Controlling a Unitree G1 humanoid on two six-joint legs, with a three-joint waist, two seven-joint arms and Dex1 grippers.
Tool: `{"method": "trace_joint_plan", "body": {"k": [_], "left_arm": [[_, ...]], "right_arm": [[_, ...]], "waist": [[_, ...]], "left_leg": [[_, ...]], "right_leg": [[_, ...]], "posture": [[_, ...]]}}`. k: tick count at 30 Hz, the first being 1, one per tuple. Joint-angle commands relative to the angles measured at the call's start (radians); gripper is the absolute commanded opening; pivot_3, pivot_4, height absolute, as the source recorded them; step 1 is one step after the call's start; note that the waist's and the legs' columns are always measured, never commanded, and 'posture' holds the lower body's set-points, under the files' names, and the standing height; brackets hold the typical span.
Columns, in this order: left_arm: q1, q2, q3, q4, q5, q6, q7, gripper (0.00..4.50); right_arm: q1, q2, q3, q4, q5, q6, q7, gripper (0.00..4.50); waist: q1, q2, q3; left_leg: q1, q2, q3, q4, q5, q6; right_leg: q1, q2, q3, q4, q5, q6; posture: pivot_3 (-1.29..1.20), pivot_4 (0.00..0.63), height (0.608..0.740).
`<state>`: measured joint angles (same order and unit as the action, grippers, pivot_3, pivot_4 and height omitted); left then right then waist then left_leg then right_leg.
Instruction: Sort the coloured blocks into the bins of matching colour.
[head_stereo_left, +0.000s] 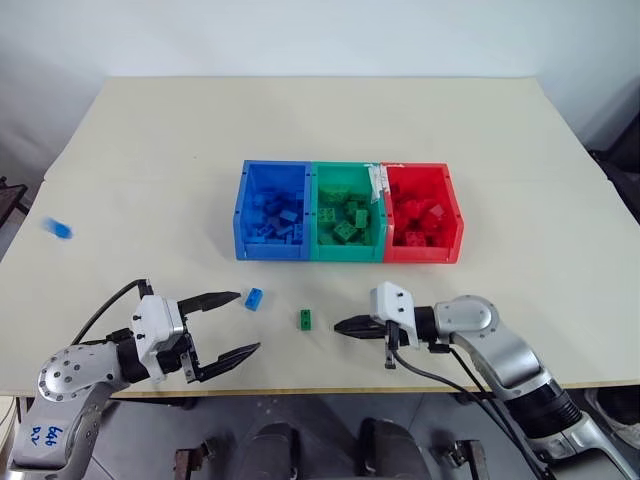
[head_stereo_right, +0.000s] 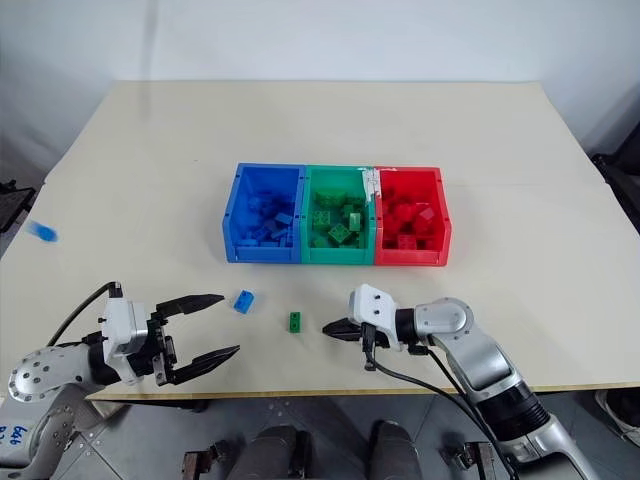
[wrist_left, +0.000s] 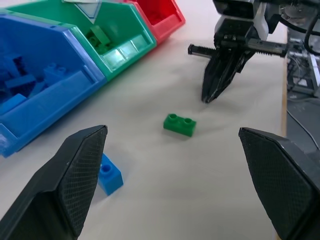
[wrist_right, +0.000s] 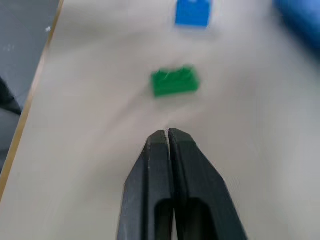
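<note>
Left eye view: a tan table (head_stereo_left: 150, 150) with three bins joined in a row near the middle.
Blue bin (head_stereo_left: 243, 215): on the left of the row, with blue blocks inside.
Green bin (head_stereo_left: 316, 215): in the middle, with green blocks inside.
Red bin (head_stereo_left: 456, 215): on the right, with red blocks inside.
Green block (head_stereo_left: 305, 319): it lies flat on the table, in front of the green bin and well apart from it. It has two studs on top.
Blue block (head_stereo_left: 254, 298): it lies on the table in front of the blue bin, a little to the left of the green block.
Other blue block (head_stereo_left: 58, 229): far off at the left side of the table.
Right gripper (head_stereo_left: 340, 326): its two black fingers are pressed tight together and hold nothing. The tips point left at the green block. The block is just beside the tips, not touching them.
Left gripper (head_stereo_left: 241, 322): its fingers are spread wide and hold nothing. It points right. The blue block is just past the tip of its far finger, and the green block lies farther out, beyond the gap.
Right wrist view: the green block (wrist_right: 174, 81) sits straight ahead of the closed tips, with bare table between.
</note>
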<state>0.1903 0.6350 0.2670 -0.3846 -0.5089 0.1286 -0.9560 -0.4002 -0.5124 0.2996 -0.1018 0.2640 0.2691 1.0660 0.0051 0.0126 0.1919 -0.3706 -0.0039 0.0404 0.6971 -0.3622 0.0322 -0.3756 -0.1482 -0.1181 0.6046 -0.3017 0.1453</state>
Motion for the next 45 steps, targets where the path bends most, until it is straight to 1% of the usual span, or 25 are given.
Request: {"method": "trace_joint_plan", "body": {"k": [1, 4, 7, 10, 13, 14, 16, 19, 25, 26, 28, 30, 33, 34, 38, 42, 44, 45], "left_arm": [[0.029, -0.027, 0.058, -0.053, -0.024, -0.014, 0.059, 4.5], [0.064, -0.038, 0.075, -0.068, -0.013, -0.024, 0.075, 4.5], [0.088, -0.042, 0.082, -0.085, -0.015, -0.023, 0.087, 4.5], [0.099, -0.049, 0.09, -0.094, -0.022, -0.018, 0.107, 4.5], [0.11, -0.05, 0.092, -0.097, -0.03, -0.007, 0.114, 4.5], [0.11, -0.051, 0.091, -0.098, -0.032, -0.003, 0.12, 4.5], [0.107, -0.052, 0.092, -0.098, -0.035, 0.007, 0.13, 4.5], [0.102, -0.048, 0.099, -0.095, -0.049, 0.032, 0.143, 4.5], [0.11, -0.022, 0.136, -0.06, -0.028, 0.025, 0.125, 4.5], [0.108, -0.018, 0.14, -0.052, -0.027, 0.022, 0.12, 4.5], [0.099, -0.009, 0.148, -0.033, -0.025, 0.016, 0.111, 4.5], [0.082, 0.002, 0.147, -0.012, -0.022, 0.013, 0.1, 4.5], [0.054, 0.024, 0.134, 0.016, -0.03, 0.032, 0.079, 4.5], [0.04, 0.03, 0.127, 0.021, -0.04, 0.046, 0.072, 4.5], [-0.028, 0.048, 0.087, 0.043, -0.028, 0.049, 0.042, 4.5], [-0.118, 0.102, -0.046, -0.01, -0.039, 0.124, -0.037, 4.5], [-0.192, 0.131, -0.139, -0.015, 0.001, 0.151, -0.069, 4.5], [-0.245, 0.143, -0.201, -0.005, 0.046, 0.16, -0.078, 4.5]], "right_arm": [[-0.119, 0.066, -0.049, 0.01, 0.058, 0.063, -0.032, 0.05], [-0.151, 0.091, -0.054, 0.034, 0.075, 0.067, -0.011, 0.05], [-0.152, 0.089, -0.072, 0.065, 0.082, 0.005, 0.03, 0.05], [-0.147, 0.087, -0.129, 0.111, 0.109, -0.06, 0.055, 0.05], [-0.132, 0.066, -0.18, 0.135, 0.145, -0.085, 0.096, 0.05], [-0.126, 0.055, -0.193, 0.141, 0.149, -0.077, 0.1, 0.43], [-0.101, 0.026, -0.217, 0.136, 0.171, -0.067, 0.133, 0.95], [-0.048, -0.022, -0.268, 0.123, 0.181, -0.103, 0.161, 2.0], [0.061, -0.122, -0.388, 0.086, 0.208, -0.169, 0.198, 4.15], [0.076, -0.135, -0.406, 0.08, 0.219, -0.174, 0.208, 4.45], [0.11, -0.14, -0.457, 0.068, 0.273, -0.192, 0.238, 4.48], [0.154, -0.171, -0.491, 0.063, 0.279, -0.203, 0.257, 4.48], [0.2, -0.215, -0.523, 0.03, 0.337, -0.122, 0.266, 4.48], [0.208, -0.217, -0.531, 0.02, 0.346, -0.121, 0.262, 4.48], [0.244, -0.219, -0.55, -0.002, 0.328, -0.162, 0.247, 4.48], [0.292, -0.239, -0.571, -0.006, 0.315, -0.182, 0.251, 4.48], [0.31, -0.254, -0.586, -0.008, 0.319, -0.176, 0.25, 4.48], [0.319, -0.26, -0.595, -0.009, 0.319, -0.177, 0.248, 4.48]], "waist": [[-0.012, 0.0, 0.0], [-0.009, 0.0, 0.0], [-0.003, 0.0, 0.0], [-0.005, 0.0, 0.0], [-0.007, 0.0, 0.0], [-0.007, 0.0, 0.0], [-0.006, 0.0, 0.0], [-0.005, 0.0, 0.0], [-0.005, 0.0, 0.0], [-0.005, 0.0, 0.0], [-0.004, 0.0, 0.0], [-0.004, 0.0, 0.0], [0.001, 0.0, 0.0], [0.001, 0.0, 0.0], [0.001, 0.0, 0.0], [0.013, 0.0, 0.0], [0.019, 0.0, 0.0], [0.022, 0.0, 0.0]], "left_leg": [[0.0, 0.0, 0.001, 0.0, 0.0, 0.0], [0.001, 0.001, -0.001, -0.001, 0.0, -0.001], [0.0, 0.0, -0.002, -0.002, 0.0, 0.0], [-0.001, -0.002, -0.002, -0.001, -0.002, 0.002], [-0.001, -0.002, -0.002, -0.001, -0.002, 0.002], [-0.001, -0.001, -0.002, -0.002, -0.002, 0.002], [0.0, -0.001, -0.002, -0.002, -0.002, 0.001], [0.0, -0.001, -0.001, -0.001, -0.002, 0.001], [0.0, -0.001, 0.0, -0.001, -0.002, 0.001], [0.0, -0.001, 0.0, -0.001, -0.002, 0.001], [0.0, 0.0, 0.0, -0.001, -0.002, 0.001], [0.0, 0.0, 0.0, -0.001, -0.002, 0.001], [0.0, 0.0, 0.001, -0.001, -0.002, 0.001], [0.0, 0.0, 0.0, -0.001, -0.002, 0.001], [0.001, 0.0, 0.001, 0.0, -0.001, 0.001], [0.001, -0.001, 0.001, 0.0, -0.001, 0.001], [0.0, -0.001, 0.001, 0.0, -0.001, 0.001], [0.0, -0.001, 0.001, 0.0, -0.001, 0.001]], "right_leg": [[0.0, 0.0, 0.0, 0.0, 0.0, 0.0], [-0.001, 0.0, 0.0, 0.002, -0.001, -0.001], [-0.001, 0.0, -0.001, 0.002, -0.001, -0.002], [-0.001, -0.001, -0.001, 0.001, -0.001, -0.001], [-0.001, -0.001, -0.001, 0.001, -0.001, -0.001], [-0.001, -0.001, -0.001, 0.001, -0.001, -0.001], [-0.001, 0.0, -0.001, 0.001, -0.001, -0.001], [0.0, 0.0, -0.001, 0.001, -0.001, -0.001], [0.0, 0.0, -0.001, 0.0, -0.001, -0.001], [0.0, 0.0, -0.001, 0.0, -0.001, -0.001], [0.0, 0.0, -0.001, -0.001, -0.001, -0.001], [0.0, 0.0, -0.001, -0.001, -0.001, -0.001], [0.001, 0.0, -0.001, -0.001, -0.001, -0.001], [0.001, -0.001, -0.001, -0.001, -0.001, -0.001], [0.001, 0.0, -0.001, 0.0, -0.001, -0.001], [0.001, -0.001, 0.0, 0.0, -0.001, -0.001], [0.001, -0.001, 0.0, 0.0, 0.0, -0.001], [0.001, -0.001, 0.0, 0.0, 0.0, -0.001]], "posture": [[0.0, 0.15, 0.74], [0.0, 0.15, 0.74], [0.0, 0.15, 0.74], [0.0, 0.15, 0.74], [0.0, 0.15, 0.74], [0.0, 0.15, 0.74], [0.0, 0.15, 0.74], [0.0, 0.15, 0.74], [0.0, 0.15, 0.74], [0.0, 0.15, 0.74], [0.0, 0.15, 0.74], [0.0, 0.15, 0.74], [0.0, 0.15, 0.74], [0.0, 0.15, 0.74], [0.0, 0.15, 0.74], [0.0, 0.15, 0.74], [0.0, 0.15, 0.74], [0.0, 0.15, 0.74]]}}
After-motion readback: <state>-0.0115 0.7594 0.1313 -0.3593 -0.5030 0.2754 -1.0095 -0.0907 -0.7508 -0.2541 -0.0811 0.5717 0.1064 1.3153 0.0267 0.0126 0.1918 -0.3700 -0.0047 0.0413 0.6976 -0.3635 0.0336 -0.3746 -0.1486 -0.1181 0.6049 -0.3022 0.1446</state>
